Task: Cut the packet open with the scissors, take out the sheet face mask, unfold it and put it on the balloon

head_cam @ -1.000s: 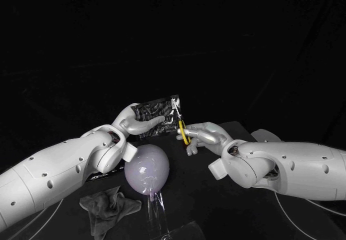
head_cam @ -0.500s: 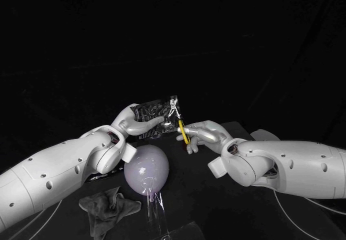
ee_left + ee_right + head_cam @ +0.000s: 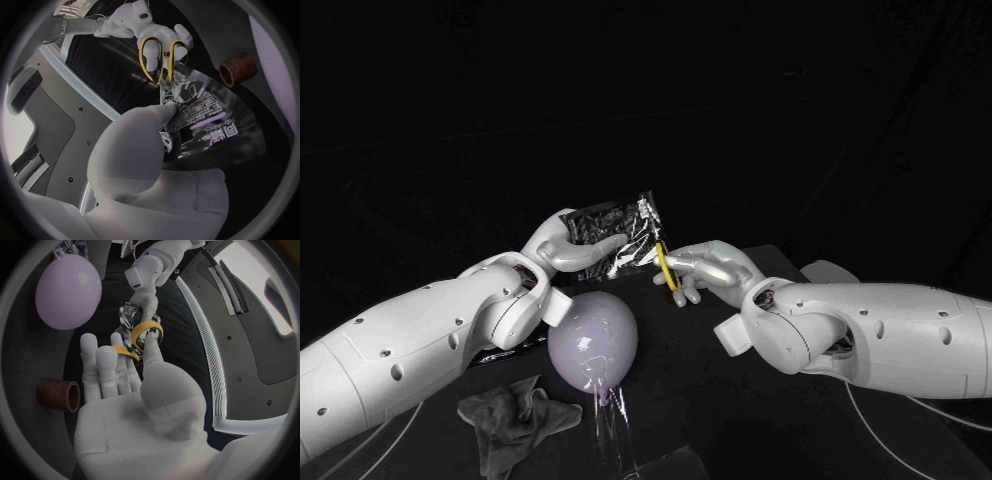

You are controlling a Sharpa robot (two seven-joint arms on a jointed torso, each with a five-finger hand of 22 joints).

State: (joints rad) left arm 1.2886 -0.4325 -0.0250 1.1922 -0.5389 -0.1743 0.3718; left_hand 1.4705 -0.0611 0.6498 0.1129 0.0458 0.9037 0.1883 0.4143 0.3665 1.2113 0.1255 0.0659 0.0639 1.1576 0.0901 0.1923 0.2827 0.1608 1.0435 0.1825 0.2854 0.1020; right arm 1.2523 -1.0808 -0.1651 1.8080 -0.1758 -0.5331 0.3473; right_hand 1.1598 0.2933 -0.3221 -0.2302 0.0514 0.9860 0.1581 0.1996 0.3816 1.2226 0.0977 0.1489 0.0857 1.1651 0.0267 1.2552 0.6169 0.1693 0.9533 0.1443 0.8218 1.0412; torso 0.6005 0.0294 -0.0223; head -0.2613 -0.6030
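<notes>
Small shift only: right hand (image 3: 713, 266) has eased the scissors (image 3: 666, 268) slightly up along the right edge of the packet (image 3: 606, 232). Half a second ago the blades looked spread over the packet; now they look closer together, lined up with that edge. Cut depth unclear.

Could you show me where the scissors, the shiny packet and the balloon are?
scissors (image 3: 668, 270), head view, on the yellow handle.
packet (image 3: 206, 115), left wrist view, on its printed face.
balloon (image 3: 593, 335), head view, on its rounded middle.
</notes>
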